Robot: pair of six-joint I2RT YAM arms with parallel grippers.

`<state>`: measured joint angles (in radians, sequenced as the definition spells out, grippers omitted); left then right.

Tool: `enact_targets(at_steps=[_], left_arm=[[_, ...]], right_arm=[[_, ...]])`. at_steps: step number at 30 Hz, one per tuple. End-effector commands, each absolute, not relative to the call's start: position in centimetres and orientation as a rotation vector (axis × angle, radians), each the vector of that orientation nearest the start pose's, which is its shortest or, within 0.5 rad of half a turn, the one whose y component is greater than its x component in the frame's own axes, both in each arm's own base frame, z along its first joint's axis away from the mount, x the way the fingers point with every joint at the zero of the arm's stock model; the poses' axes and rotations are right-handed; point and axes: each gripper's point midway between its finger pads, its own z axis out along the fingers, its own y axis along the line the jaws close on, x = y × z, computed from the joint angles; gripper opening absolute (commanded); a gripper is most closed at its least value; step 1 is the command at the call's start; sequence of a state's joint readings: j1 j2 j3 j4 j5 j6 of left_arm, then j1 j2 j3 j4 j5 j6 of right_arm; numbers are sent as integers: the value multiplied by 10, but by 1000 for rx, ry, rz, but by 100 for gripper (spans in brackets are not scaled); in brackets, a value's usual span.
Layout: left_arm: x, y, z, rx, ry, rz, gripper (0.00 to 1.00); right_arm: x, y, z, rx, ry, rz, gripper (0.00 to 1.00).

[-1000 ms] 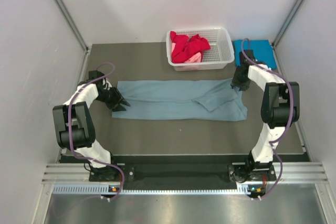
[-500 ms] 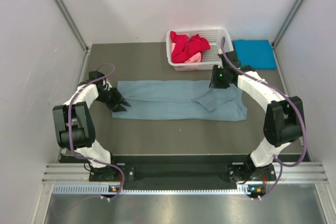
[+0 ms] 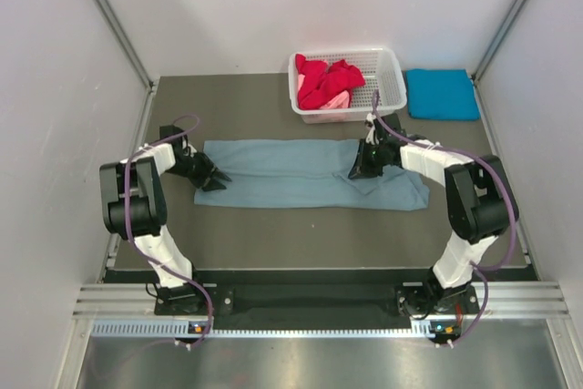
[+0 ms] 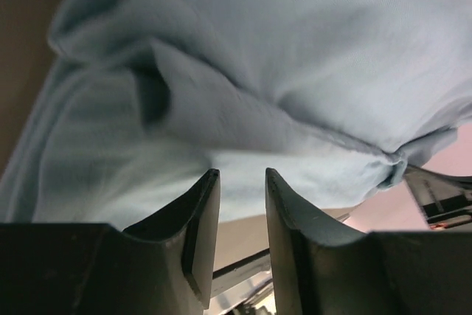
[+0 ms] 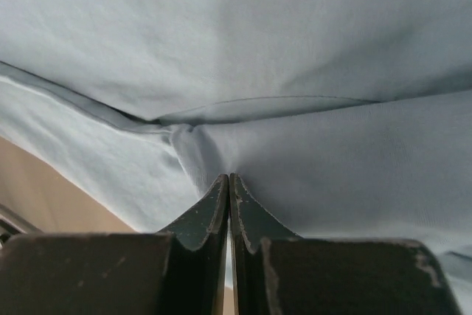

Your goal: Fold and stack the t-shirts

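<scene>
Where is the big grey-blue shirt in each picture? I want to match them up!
Top external: the grey-blue shirt lies flat across the middle of the table, stretched left to right.
Left wrist: it fills most of the picture, bunched up.
Right wrist: it fills nearly the whole picture.
Shared landmark: the brown table, which peeks out at top left in the left wrist view and at bottom left in the right wrist view.

Robot lab cell. White panel walls (image 3: 46, 88) left, far, right; aluminium rail (image 3: 109, 302) near; left arm (image 3: 132, 202), right arm (image 3: 474, 202) bolted there.
</scene>
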<state>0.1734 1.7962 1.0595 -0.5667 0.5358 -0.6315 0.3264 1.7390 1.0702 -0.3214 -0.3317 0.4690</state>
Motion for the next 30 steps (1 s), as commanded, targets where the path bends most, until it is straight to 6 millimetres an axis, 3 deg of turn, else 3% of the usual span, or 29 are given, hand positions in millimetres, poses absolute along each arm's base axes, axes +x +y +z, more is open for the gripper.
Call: enact_targets(at_steps=[1, 4, 9, 12, 16, 18, 23, 26, 30], left_arm=[[371, -46, 39, -1067, 2585, -918, 36], [376, -33, 23, -1161, 2576, -904, 36], [382, -20, 15, -1223, 2560, -917, 38], [382, -22, 27, -1177, 2550, -918, 38], [376, -29, 58, -1081, 2531, -917, 39], [374, -34, 74, -1036, 2516, -917, 40], [380, -46, 87, -1006, 2481, -944, 39], [391, -46, 79, -1025, 2478, -958, 38], [403, -39, 49, -1072, 2521, -906, 38]], right_arm=[[352, 207, 43, 45, 2616, 783, 2], [347, 203, 34, 55, 2644, 767, 2], [342, 197, 28, 18, 2683, 725, 2], [346, 197, 46, -2, 2655, 724, 4], [359, 201, 84, -11, 2582, 735, 9], [360, 202, 91, 0, 2572, 743, 13], [362, 203, 97, 9, 2554, 750, 17], [361, 203, 95, 15, 2562, 758, 17], [358, 198, 99, 16, 2556, 750, 17]])
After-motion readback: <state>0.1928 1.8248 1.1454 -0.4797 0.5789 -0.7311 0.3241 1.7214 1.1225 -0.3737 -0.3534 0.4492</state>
